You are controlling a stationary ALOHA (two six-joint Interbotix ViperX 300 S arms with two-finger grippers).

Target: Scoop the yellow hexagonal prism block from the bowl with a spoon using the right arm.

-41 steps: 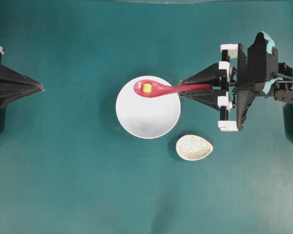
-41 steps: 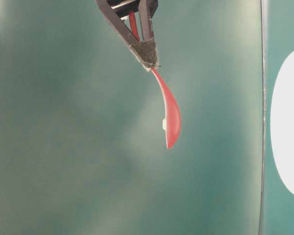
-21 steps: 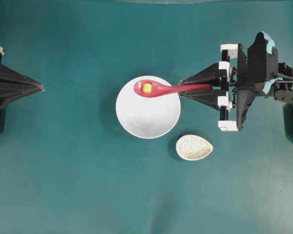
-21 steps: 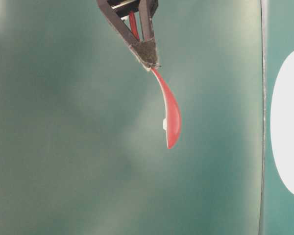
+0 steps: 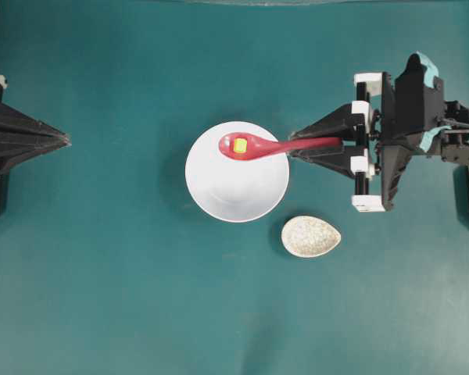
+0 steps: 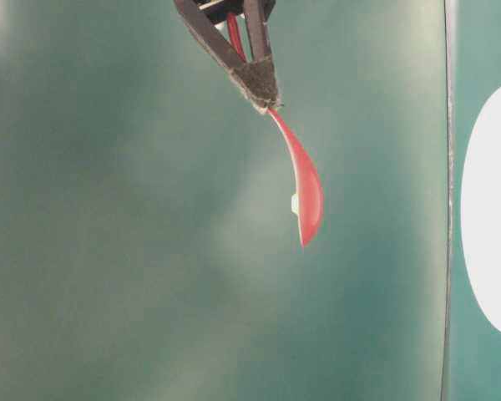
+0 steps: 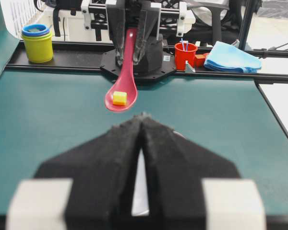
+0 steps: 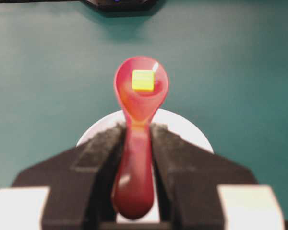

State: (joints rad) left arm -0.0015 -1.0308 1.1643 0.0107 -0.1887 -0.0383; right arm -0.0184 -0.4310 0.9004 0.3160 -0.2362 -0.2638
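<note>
Red spoon (image 5: 254, 145) above bowl (image 5: 237, 187) rim

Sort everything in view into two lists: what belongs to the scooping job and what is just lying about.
Part of the job:
- red spoon, clamped in the right gripper
- yellow block, sitting in the spoon's scoop
- white bowl

Lying about:
- speckled teardrop dish
- left gripper, parked, shut
- yellow container, red cup, blue cloth

speckled dish (image 5: 310, 237) on teal table (image 5: 102, 273) | red cup (image 7: 185, 55) | yellow container (image 7: 38, 43) | blue cloth (image 7: 230, 56)
</note>
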